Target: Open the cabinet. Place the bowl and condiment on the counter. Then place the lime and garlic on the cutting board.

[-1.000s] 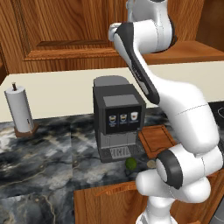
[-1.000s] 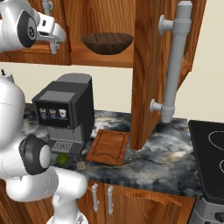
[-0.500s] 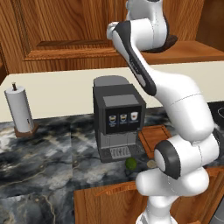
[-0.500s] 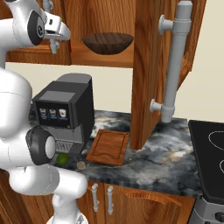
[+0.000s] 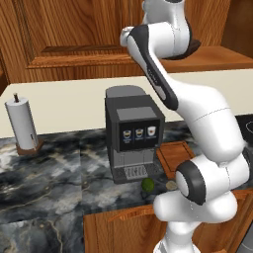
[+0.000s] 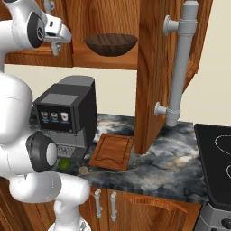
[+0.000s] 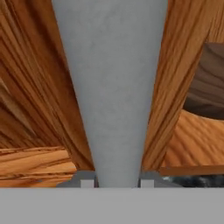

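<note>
The cabinet's right door (image 6: pixel 155 67) stands open with its long grey handle (image 6: pixel 178 67). Inside on the shelf sits the dark bowl (image 6: pixel 111 44), whose rim also shows in the hand view (image 7: pixel 205 87). My gripper (image 6: pixel 54 41) is up at the left door (image 7: pixel 26 87), shut on that door's grey bar handle (image 7: pixel 111 87), which runs up between the fingertips (image 7: pixel 87 183). On the counter (image 6: pixel 171 167) the lime (image 6: pixel 65 163) and the garlic (image 6: pixel 83 170) lie in front of the coffee machine, left of the cutting board (image 6: pixel 113 151). The condiment is out of view.
A black coffee machine (image 5: pixel 133 133) stands on the counter below my arm. A paper towel roll (image 5: pixel 22 123) stands at the far left. A black stove top (image 6: pixel 216 167) lies at the right, past the open door. Lower wooden cabinets (image 6: pixel 108 205) run beneath the counter edge.
The gripper has closed around the left door's bar handle. The arm's elbow has shifted slightly; nothing on the counter has moved.
</note>
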Controlling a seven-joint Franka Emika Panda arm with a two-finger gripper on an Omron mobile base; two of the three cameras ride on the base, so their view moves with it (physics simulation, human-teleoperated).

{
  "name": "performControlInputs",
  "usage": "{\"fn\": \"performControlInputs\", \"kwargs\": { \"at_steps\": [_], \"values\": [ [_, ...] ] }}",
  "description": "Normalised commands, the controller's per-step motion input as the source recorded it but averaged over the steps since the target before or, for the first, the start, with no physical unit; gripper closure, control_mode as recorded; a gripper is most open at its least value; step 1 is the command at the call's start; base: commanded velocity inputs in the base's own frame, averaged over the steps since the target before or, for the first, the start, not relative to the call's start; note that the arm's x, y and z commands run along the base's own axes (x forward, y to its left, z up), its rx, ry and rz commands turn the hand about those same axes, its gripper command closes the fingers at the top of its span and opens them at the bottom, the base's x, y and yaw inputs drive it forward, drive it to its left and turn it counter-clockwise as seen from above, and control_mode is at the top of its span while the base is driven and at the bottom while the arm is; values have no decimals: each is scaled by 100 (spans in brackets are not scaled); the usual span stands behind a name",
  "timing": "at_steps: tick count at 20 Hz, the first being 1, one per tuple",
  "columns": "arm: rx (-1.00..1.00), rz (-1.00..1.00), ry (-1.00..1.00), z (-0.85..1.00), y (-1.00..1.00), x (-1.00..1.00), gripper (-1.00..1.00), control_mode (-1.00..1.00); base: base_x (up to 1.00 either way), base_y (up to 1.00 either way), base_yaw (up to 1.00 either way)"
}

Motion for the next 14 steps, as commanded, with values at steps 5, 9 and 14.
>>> {"fn": "performControlInputs", "kwargs": {
  "at_steps": [5,9,14],
  "values": [
    [0,5,1,-10,82,-36,100,-100,0,0,0],
    [-5,14,0,0,100,-83,100,-100,0,0,0],
    [-7,12,0,0,100,-100,100,-100,0,0,0]
  ]
}}
